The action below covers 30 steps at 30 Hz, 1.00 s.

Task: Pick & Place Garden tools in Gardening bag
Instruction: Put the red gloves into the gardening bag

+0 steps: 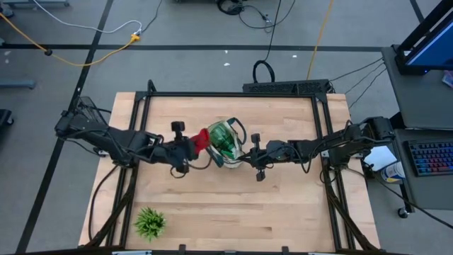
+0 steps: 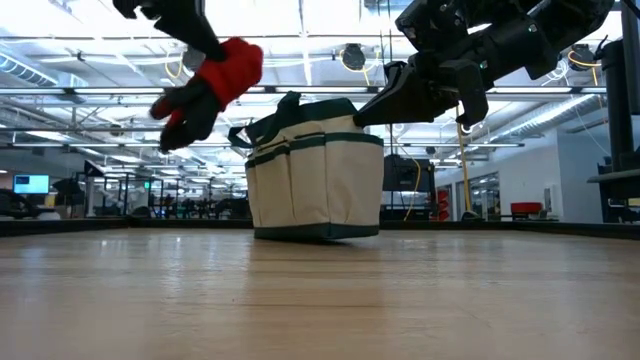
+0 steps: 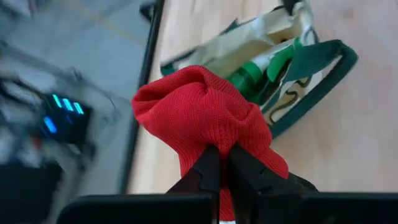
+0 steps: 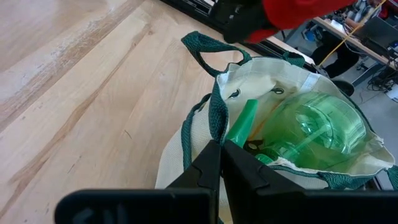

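Observation:
The cream gardening bag point(image 1: 226, 142) with dark green trim stands upright on its base at the table's middle point(image 2: 315, 170). A green spray bottle point(image 4: 311, 130) and a green handle point(image 4: 241, 124) lie inside it. My left gripper point(image 1: 192, 146) is shut on a red-and-black glove point(image 1: 202, 138), held in the air just left of the bag and above its rim point(image 2: 215, 85). My right gripper point(image 1: 245, 156) is shut at the bag's right rim point(image 2: 370, 113). My left gripper pinches the red knit part of the glove point(image 3: 217, 140) between its two fingers, coming slanting down from the table's left. The glove is lifted clear, bunched ahead of the fingers, and its black part hangs down point(image 2: 185, 120). My right gripper is shut at the bag's top rim by the green strap point(image 4: 214, 127), coming slanting down from the table's right. The fingertips point(image 4: 211, 158) hide the place of contact. The bag stays on the table.
A spiky green tuft plant point(image 1: 150, 222) stands near the table's front left corner. The black frame rails point(image 1: 233, 93) run along the table's far edge and sides. Bare wood lies in front of the bag point(image 1: 233, 205).

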### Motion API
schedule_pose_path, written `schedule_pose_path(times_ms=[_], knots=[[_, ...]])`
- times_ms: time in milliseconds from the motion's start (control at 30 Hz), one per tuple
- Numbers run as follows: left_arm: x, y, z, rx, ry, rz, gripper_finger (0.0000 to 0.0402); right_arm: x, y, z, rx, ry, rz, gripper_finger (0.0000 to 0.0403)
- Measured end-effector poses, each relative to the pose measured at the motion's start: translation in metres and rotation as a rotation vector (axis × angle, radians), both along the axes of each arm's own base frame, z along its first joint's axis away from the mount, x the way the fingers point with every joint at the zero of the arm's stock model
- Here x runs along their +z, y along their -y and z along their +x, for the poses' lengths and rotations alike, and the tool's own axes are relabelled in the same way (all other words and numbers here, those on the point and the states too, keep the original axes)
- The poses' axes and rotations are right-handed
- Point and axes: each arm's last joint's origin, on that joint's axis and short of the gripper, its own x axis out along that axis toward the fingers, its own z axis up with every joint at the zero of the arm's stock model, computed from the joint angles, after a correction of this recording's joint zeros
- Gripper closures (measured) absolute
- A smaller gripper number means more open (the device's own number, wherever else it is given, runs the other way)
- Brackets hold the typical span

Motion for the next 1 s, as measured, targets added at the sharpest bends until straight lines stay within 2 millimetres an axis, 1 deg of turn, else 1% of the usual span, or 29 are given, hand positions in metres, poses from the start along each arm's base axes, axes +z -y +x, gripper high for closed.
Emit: schedule_pose_path(times_ms=[67, 167, 367, 433, 533, 733, 833, 900, 967, 1000], knots=[[0.003, 0.001, 0.003, -0.087, -0.022, 0.098, 0.0393, 0.0, 0.0, 0.0, 0.0, 0.0, -0.001, 0.0399], [0.01, 0.0, 0.01, -0.163, -0.002, 0.229, 0.0393, 0.0, 0.0, 0.0, 0.0, 0.0, 0.0, 0.0399], [0.026, -0.01, 0.024, -0.267, 0.064, 0.394, 0.0393, 0.0, 0.0, 0.0, 0.001, 0.0, 0.002, 0.0399], [0.03, -0.014, 0.028, -0.311, 0.12, 0.377, 0.0392, 0.0, 0.0, 0.0, 0.001, 0.0, 0.002, 0.0399], [0.033, -0.019, 0.032, -0.401, 0.177, 0.308, 0.0391, 0.0, 0.0, 0.0, 0.001, 0.0, 0.003, 0.0399], [0.033, -0.028, 0.036, -0.448, 0.216, 0.245, 0.0393, 0.0, 0.0, 0.0, 0.002, 0.0, 0.003, 0.0399], [0.026, -0.032, 0.046, -0.506, 0.224, 0.202, 0.0391, 0.0, 0.0, 0.0, 0.002, 0.001, 0.003, 0.0399], [0.017, -0.034, 0.052, -0.513, 0.202, 0.186, 0.0393, 0.0, 0.0, 0.0, 0.001, 0.001, 0.003, 0.0399], [0.01, -0.036, 0.062, -0.518, 0.184, 0.207, 0.0393, 0.0, 0.0, 0.0, 0.001, 0.0, 0.006, 0.0399], [0.005, -0.038, 0.064, -0.521, 0.146, 0.227, 0.0393, 0.0, 0.0, 0.0, 0.001, 0.0, 0.005, 0.0399]])
